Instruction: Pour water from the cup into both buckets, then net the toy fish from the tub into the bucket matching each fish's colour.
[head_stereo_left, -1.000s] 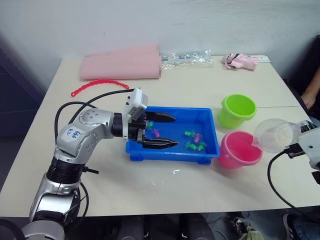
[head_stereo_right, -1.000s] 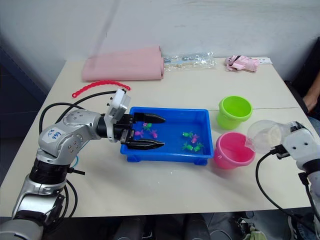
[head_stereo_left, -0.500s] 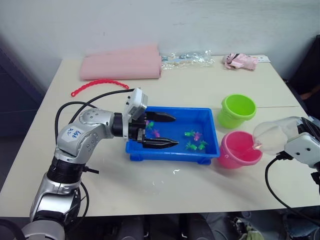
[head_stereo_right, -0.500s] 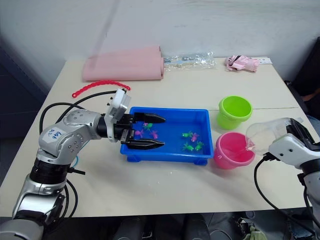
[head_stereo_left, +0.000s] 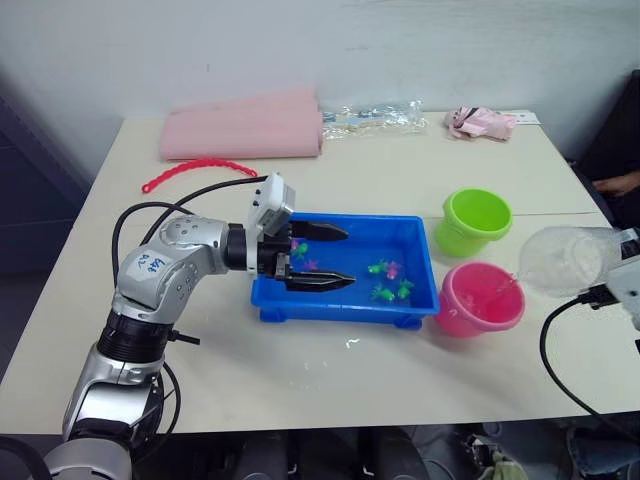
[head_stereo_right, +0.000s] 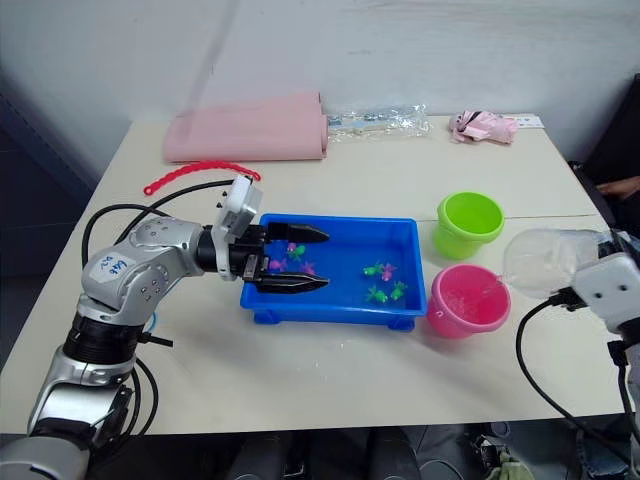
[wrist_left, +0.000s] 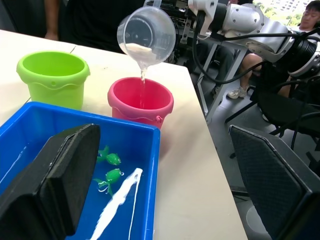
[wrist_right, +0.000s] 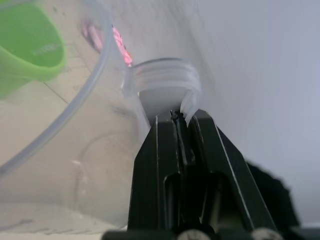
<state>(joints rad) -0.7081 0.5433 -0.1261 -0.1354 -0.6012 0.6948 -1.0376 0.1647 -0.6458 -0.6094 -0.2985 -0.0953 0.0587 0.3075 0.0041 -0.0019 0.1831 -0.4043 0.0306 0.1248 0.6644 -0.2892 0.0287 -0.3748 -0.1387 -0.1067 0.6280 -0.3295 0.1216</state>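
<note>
Water is running in a thin stream from the cup (wrist_left: 146, 34) into the pink bucket (head_stereo_left: 480, 298), so you are mid-pour on what looks like the first of the two fills. Your right pincer (wrist_right: 181, 131) is pressed together on the cup's small handle, holding the cup tipped on its side, lip toward the bucket and just above its far-right rim.

What the next move turns on: the green bucket (head_stereo_left: 474, 221) sits just behind the pink one, toward the back edge of the surface, the two nearly touching. From the cup it lies back and slightly left, so level the cup first, then carry it straight back over the green rim. The right arm is the nearer one by far.

Your left pincer (head_stereo_left: 318, 258) is spread wide, its fingers lying lengthwise over the left end of the tub (head_stereo_left: 420, 250), empty. The toy fish (head_stereo_left: 390, 280), green and pink, cluster in the tub, half at the right end, half near the left fingers.

Room: the buckets stand close to the right edge of the surface, so you have little margin there; the front of the surface is open. A red beaded strip (head_stereo_left: 195, 172) and a pink folded cloth (head_stereo_left: 242, 128) lie well back on the left.
</note>
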